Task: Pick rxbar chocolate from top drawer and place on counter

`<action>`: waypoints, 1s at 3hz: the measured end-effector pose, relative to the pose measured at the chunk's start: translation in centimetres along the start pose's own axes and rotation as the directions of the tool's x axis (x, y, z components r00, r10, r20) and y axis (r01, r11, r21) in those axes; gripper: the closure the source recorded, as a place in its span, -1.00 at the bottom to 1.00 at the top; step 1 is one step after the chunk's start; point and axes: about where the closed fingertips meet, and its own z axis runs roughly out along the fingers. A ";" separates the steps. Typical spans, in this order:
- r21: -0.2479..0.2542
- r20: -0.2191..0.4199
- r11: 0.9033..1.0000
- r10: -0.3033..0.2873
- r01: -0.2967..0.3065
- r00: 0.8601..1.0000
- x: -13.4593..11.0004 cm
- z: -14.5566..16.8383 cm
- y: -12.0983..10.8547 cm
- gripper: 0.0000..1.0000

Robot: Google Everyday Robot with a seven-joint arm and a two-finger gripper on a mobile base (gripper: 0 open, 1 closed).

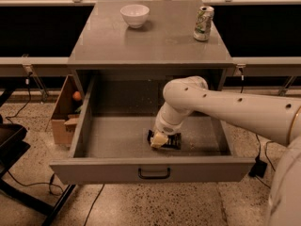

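Your gripper (pixel 159 140) is down inside the open top drawer (pixel 150 169), reaching in from the right on the white arm (pixel 225 109). It sits right on the black snack bar (pixel 173 140), which lies flat on the drawer floor near the front, a little right of the middle. The gripper covers the bar's left end, so you cannot tell whether the jaws, now shut, have hold of it. On the grey surface (pixel 155 41) above stand a white bowl (pixel 135 15) at the back and a green-and-white can (pixel 203 23) at the back right, well apart.
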 end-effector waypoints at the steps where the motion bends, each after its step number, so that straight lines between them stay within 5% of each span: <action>1: 0.000 0.000 1.000 0.000 0.000 1.000 -0.4 -0.8 -0.1 1.00; 3: 0.056 0.020 0.998 -0.019 0.017 1.000 0.4 -16.2 -4.7 1.00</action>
